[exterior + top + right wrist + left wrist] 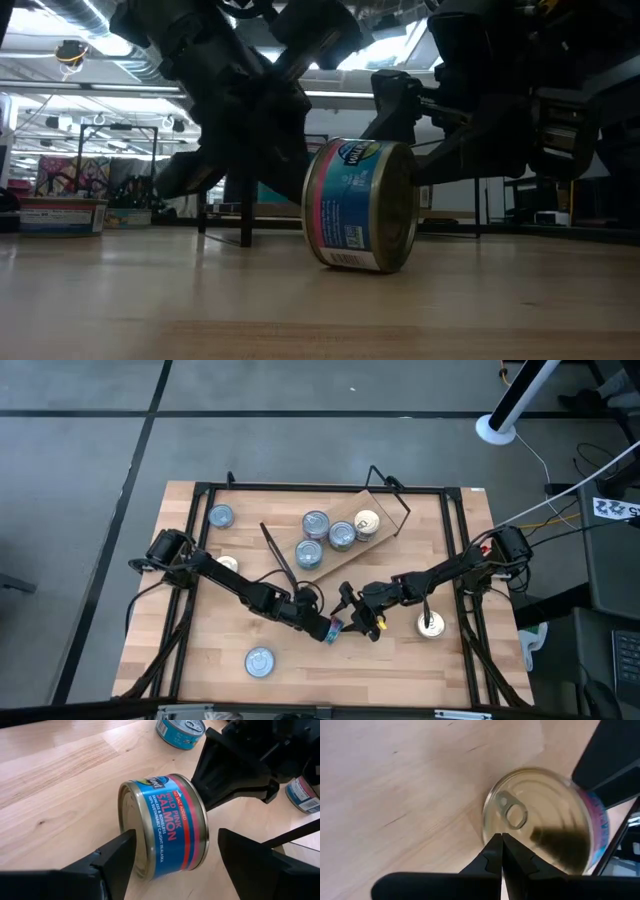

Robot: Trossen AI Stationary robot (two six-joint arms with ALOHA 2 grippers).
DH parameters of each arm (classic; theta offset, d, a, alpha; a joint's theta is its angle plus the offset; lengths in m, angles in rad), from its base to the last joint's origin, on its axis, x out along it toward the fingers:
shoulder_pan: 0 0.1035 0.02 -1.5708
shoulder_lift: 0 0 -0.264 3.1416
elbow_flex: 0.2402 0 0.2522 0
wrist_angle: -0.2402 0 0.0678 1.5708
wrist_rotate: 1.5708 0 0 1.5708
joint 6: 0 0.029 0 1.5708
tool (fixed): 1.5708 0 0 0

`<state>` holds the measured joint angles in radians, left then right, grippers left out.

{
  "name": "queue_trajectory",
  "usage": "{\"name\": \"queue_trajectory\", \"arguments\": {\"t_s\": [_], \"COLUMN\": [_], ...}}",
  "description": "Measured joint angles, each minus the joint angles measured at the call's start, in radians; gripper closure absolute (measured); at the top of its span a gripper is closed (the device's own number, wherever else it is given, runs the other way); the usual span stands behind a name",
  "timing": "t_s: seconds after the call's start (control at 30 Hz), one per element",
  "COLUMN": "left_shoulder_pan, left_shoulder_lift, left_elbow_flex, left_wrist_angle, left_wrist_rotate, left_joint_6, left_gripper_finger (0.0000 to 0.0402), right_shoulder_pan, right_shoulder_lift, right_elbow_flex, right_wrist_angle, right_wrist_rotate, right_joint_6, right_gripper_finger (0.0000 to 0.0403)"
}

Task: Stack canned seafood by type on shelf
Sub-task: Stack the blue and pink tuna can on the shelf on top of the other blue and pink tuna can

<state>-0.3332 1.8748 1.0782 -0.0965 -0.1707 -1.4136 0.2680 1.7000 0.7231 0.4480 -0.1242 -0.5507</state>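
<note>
A blue and pink salmon tin point(165, 825) lies on its curved wall on the wooden table, near the middle point(335, 628). Its gold pull-ring lid point(512, 812) faces my left gripper point(501, 840), which is shut and sits right at the lid's rim. My right gripper point(177, 837) is open, with one finger beside each flat end of the tin. The wooden shelf point(388, 510) stands askew at the far middle. Several tins point(343, 535) rest on it. My left gripper's shut fingertips point(496, 851) come slanting down at the rim of the tin's pull-ring lid point(492, 827); I cannot tell whether they touch it. My right gripper's one finger point(117, 855) overlaps the tin's other flat end; I cannot tell whether it touches. Its other finger stands apart.
Loose tins lie on the table at the far left point(220, 515), at the left point(228, 565), near the front edge point(260, 660) and at the right point(430, 625). A black frame point(300, 487) borders the tabletop.
</note>
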Motion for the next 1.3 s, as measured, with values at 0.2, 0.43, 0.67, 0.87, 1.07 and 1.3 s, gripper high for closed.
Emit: {"name": "queue_trajectory", "arguments": {"t_s": [0.2, 0.43, 0.67, 0.87, 1.07, 1.3], "left_shoulder_pan": [0.000, 0.000, 0.001, 0.001, 0.002, 0.001], "left_shoulder_lift": [0.001, 0.003, 0.003, 0.003, 0.004, 0.004], "left_elbow_flex": [0.000, 0.000, 0.000, 0.000, 0.000, 0.000], "left_wrist_angle": [0.072, 0.088, 0.116, 0.118, 0.161, 0.164], "left_wrist_rotate": [-0.017, -0.046, -0.064, -0.078, -0.091, -0.097], "left_joint_6": [0.010, 0.009, 0.018, 0.018, 0.058, 0.060], "left_gripper_finger": [0.0400, 0.0400, 0.0400, 0.0400, 0.0400, 0.0400], "right_shoulder_pan": [0.000, 0.000, 0.000, 0.000, 0.001, 0.000], "right_shoulder_lift": [0.000, 0.000, 0.000, 0.000, 0.000, 0.000], "right_elbow_flex": [0.000, 0.000, 0.000, 0.000, 0.000, 0.000], "right_wrist_angle": [0.009, 0.023, 0.023, 0.023, 0.015, -0.033], "right_wrist_rotate": [0.000, 0.000, -0.001, -0.001, -0.004, 0.001], "right_joint_6": [0.000, 0.003, 0.029, 0.031, 0.083, 0.124], "right_gripper_finger": [0.0123, 0.0123, 0.0123, 0.0123, 0.0123, 0.0123]}}
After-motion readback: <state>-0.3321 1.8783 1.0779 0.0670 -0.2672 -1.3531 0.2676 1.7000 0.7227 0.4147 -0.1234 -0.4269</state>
